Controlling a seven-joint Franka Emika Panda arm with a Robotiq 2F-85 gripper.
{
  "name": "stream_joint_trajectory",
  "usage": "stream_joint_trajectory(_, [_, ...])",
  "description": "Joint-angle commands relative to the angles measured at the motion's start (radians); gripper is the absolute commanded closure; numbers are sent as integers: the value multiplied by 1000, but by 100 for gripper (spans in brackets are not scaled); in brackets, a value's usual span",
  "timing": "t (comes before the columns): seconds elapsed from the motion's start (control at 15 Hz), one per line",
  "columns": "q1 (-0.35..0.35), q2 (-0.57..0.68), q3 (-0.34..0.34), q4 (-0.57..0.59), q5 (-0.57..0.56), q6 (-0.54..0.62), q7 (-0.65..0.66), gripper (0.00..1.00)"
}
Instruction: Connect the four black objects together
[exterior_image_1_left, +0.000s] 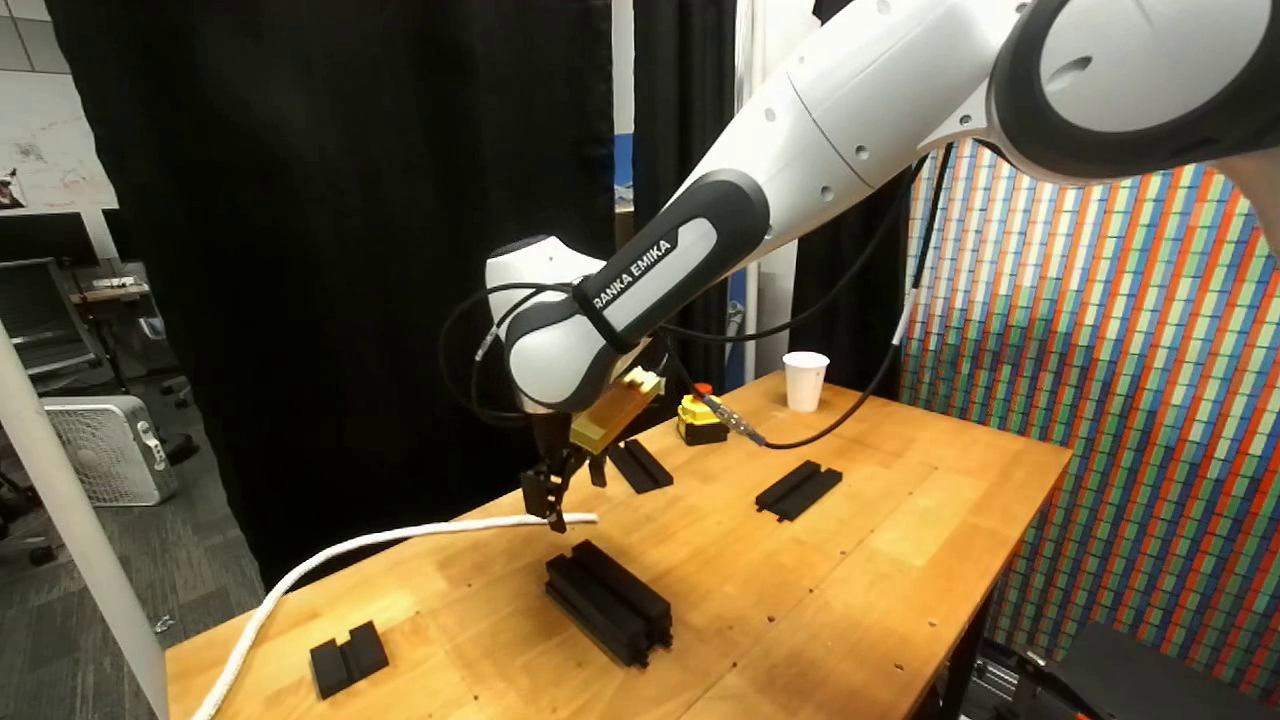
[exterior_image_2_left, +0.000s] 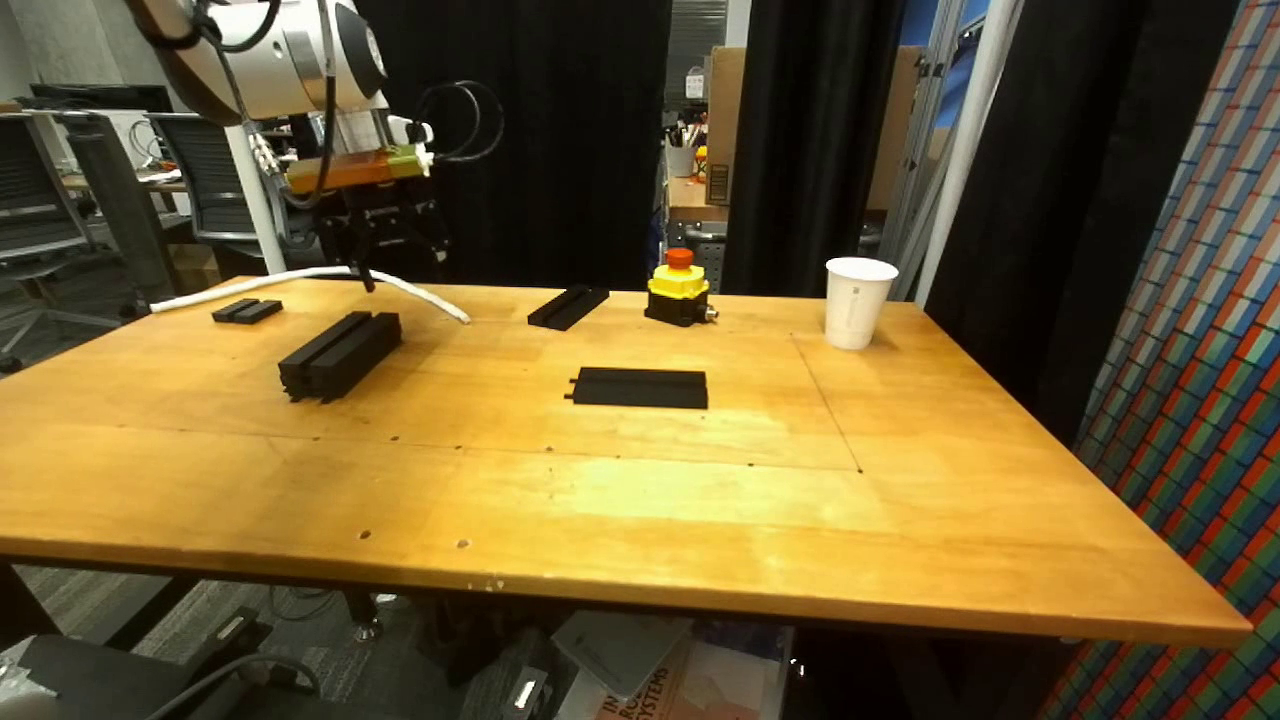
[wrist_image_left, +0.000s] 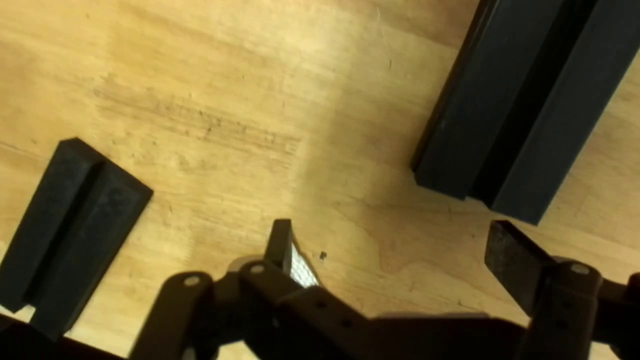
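Gripper (wrist_image_left: 389, 235) hangs, jaws wide apart; the thick grooved black bar (exterior_image_1_left: 622, 588) rests nearby.

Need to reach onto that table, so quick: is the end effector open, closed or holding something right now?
End effector: open, holding nothing.
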Motion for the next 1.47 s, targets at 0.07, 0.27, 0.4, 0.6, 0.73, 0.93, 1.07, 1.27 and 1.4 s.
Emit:
stream_joint_trajectory(0.07, [-31,-53,30,-76,79,166,-4,0])
stream_joint_trajectory(0.27, [-37,-70,37,-90,155,160,16,0])
stream_joint_trajectory(0.4, [-36,-84,35,-98,192,137,39,0])
stream_joint_trajectory(0.6, [-39,-102,36,-121,235,121,58,0])
stream_joint_trajectory(0.73, [-37,-111,33,-141,244,121,65,0])
stream_joint_trajectory(0.93, [-39,-125,37,-182,259,139,62,0])
stream_joint_trajectory(1.07, [-37,-130,39,-205,264,144,64,0])
stream_joint_trajectory(1.27, [-37,-136,45,-232,271,141,62,0])
stream_joint_trajectory(1.4, [-37,-141,48,-251,276,145,66,0])
